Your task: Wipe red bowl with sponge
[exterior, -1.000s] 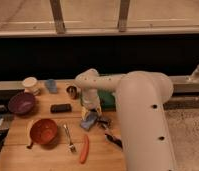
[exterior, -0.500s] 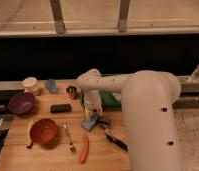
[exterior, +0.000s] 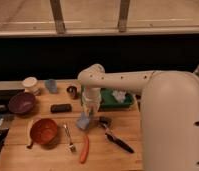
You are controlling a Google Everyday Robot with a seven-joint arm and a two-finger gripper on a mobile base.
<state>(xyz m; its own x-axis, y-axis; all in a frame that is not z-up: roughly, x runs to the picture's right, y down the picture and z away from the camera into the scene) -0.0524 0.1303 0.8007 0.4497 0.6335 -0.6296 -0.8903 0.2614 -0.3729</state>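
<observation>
Clamping sponge (exterior: 83,122), gripper (exterior: 91,115) right of red bowl (exterior: 44,131); long axis slanting down-left.

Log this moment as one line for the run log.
step: grasping sponge | tool: raised above table, right of red bowl, shut on sponge | red bowl: upright, apart from tool and sponge
</observation>
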